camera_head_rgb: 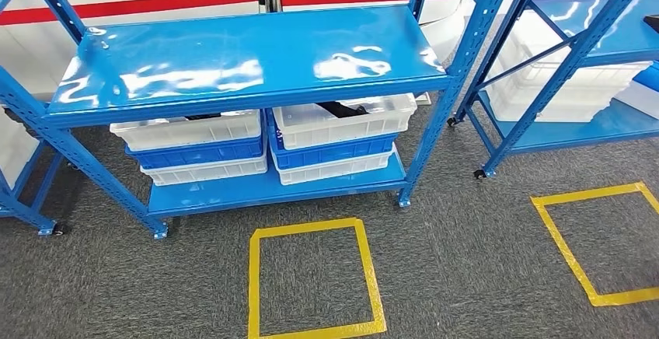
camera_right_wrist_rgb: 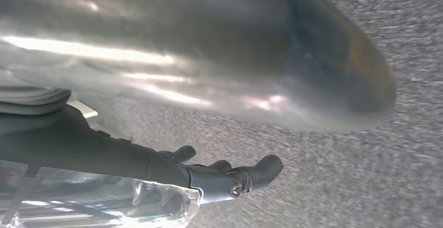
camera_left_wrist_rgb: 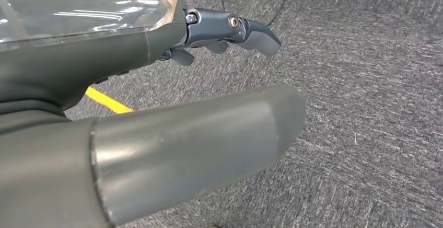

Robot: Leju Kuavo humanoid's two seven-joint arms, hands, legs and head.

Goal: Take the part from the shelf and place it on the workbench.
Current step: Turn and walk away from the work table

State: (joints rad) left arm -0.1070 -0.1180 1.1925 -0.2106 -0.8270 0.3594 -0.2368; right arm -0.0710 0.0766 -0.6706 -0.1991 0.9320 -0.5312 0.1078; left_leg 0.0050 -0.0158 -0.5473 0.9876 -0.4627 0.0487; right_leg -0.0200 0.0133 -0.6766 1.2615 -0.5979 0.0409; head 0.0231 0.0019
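Head view: one dark part [camera_head_rgb: 339, 109] lies lengthwise left-right in upper right bin [camera_head_rgb: 342, 125]; six bins stacked. Left hand [camera_left_wrist_rgb: 156, 107] and right hand [camera_right_wrist_rgb: 209, 170] hold nothing, fingers apart.

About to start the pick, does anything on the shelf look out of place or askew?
Nothing stands out. The white and blue bins sit stacked squarely on the lower shelf; a dark part lies in the top right bin.

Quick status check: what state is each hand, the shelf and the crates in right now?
left hand: holds nothing, fingers apart, over carpet.
right hand: holds nothing, fingers extended, over carpet.
top shelf board: bare.
right crate stack: dark part lying in top crate.
left crate stack: on bottom shelf, contents unclear.
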